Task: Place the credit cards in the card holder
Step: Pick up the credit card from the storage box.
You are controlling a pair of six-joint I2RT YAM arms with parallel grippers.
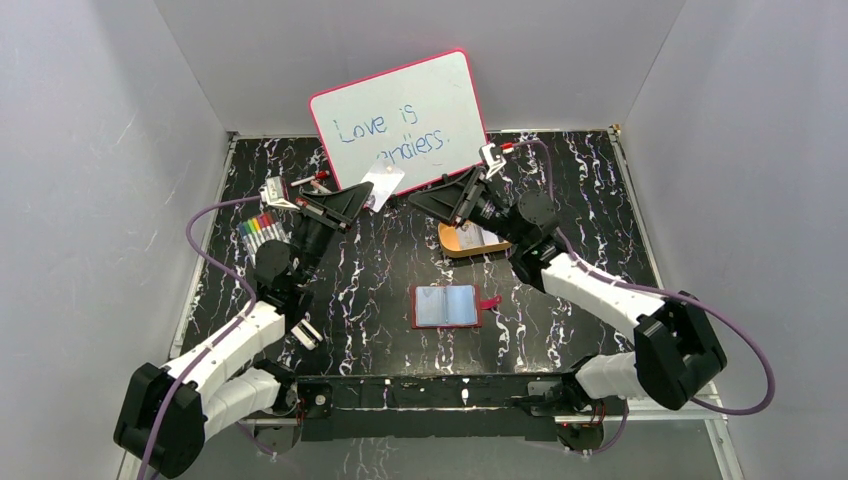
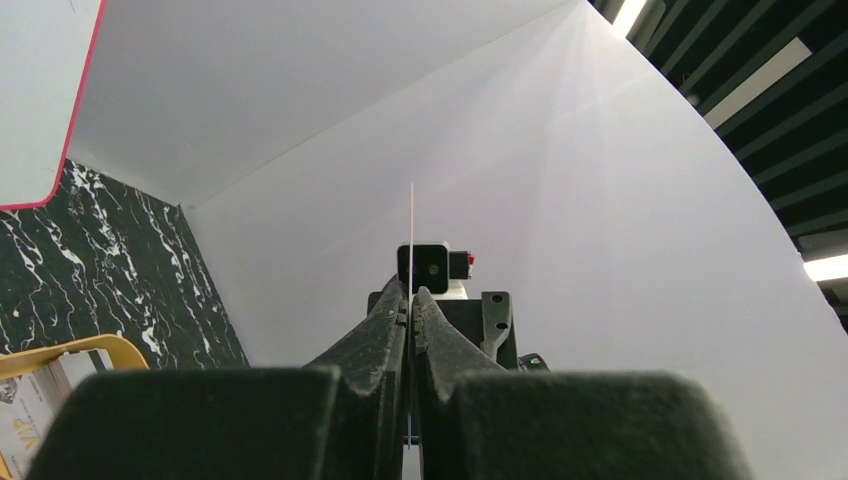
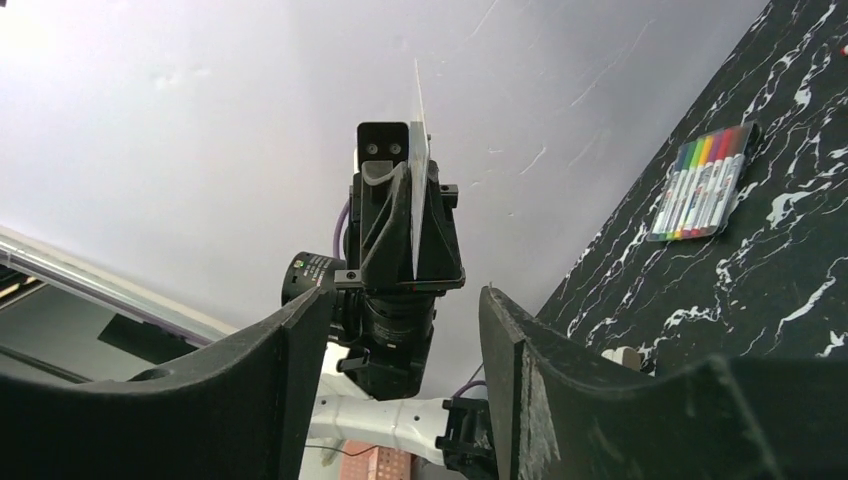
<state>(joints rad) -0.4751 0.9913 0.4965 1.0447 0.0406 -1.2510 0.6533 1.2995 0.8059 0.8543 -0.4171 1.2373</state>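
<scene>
A whitish credit card (image 1: 383,183) is held up in the air, my left gripper (image 1: 366,192) shut on it. The left wrist view shows that card (image 2: 411,225) edge-on as a thin line between the closed fingers (image 2: 385,320). My right gripper (image 1: 414,202) faces it from the right, open, with a short gap to the card. In the right wrist view the card (image 3: 415,130) stands ahead of my spread right gripper (image 3: 400,315), with nothing between the fingers. The dark-red card holder (image 1: 447,306) lies open on the table, pale blue pockets up. More cards (image 1: 480,237) lie in the tray.
A yellow-orange oval tray (image 1: 449,249) sits under my right arm. The pink-framed whiteboard (image 1: 400,120) leans on the back wall. A pack of coloured markers (image 1: 262,229) lies at the left. White walls close in the black marbled table on three sides.
</scene>
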